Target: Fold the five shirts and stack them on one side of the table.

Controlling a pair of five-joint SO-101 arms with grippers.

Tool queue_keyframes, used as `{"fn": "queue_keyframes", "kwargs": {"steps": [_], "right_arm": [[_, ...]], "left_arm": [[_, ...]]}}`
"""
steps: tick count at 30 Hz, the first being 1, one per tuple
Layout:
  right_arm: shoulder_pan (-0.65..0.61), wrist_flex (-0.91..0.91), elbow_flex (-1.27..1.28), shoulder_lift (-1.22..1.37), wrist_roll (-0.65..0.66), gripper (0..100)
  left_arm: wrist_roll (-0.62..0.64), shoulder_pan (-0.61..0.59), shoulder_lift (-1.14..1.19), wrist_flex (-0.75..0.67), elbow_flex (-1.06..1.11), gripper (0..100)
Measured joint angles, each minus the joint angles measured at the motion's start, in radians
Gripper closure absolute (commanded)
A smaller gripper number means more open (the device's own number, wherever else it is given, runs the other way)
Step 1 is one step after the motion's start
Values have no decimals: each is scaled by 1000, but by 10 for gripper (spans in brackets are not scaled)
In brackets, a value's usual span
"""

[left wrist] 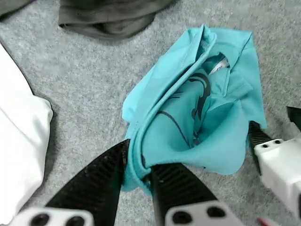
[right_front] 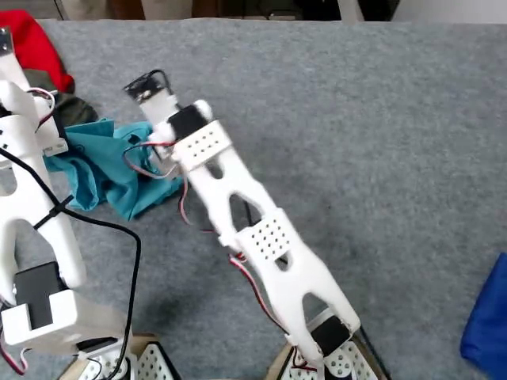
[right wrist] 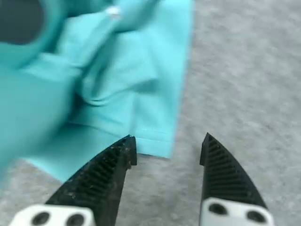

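A teal shirt (right_front: 103,166) lies crumpled on the grey table at the left. My left gripper (left wrist: 138,160) is shut on a bunched edge of the teal shirt (left wrist: 197,108), with cloth pinched between its black fingers (left wrist: 101,176). My right gripper (right wrist: 168,141) stands open just above the table, and a hemmed corner of the teal shirt (right wrist: 117,84) lies between its fingers (right wrist: 106,172). The right arm (right_front: 261,229) stretches from the front middle to the shirt's right side. The left arm (right_front: 32,190) stands over its left side.
A red shirt (right_front: 32,43) and a dark olive shirt (right_front: 71,103) lie at the back left. The same olive shirt (left wrist: 108,19) and something white, like cloth (left wrist: 19,136), lie beside the teal one. A blue shirt (right_front: 487,317) pokes in at the right edge.
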Motion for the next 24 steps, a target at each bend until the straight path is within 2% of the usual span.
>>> {"fn": "queue_keyframes", "kwargs": {"steps": [8,14,24], "right_arm": [[-20,-25,-12,126,0,778],[14,-23,-54,135,2,995],[95,63,-196,140,0,993]], "left_arm": [[0,0,2,0,44,980],[0,0,2,0,44,980],[0,0,2,0,48,980]]}}
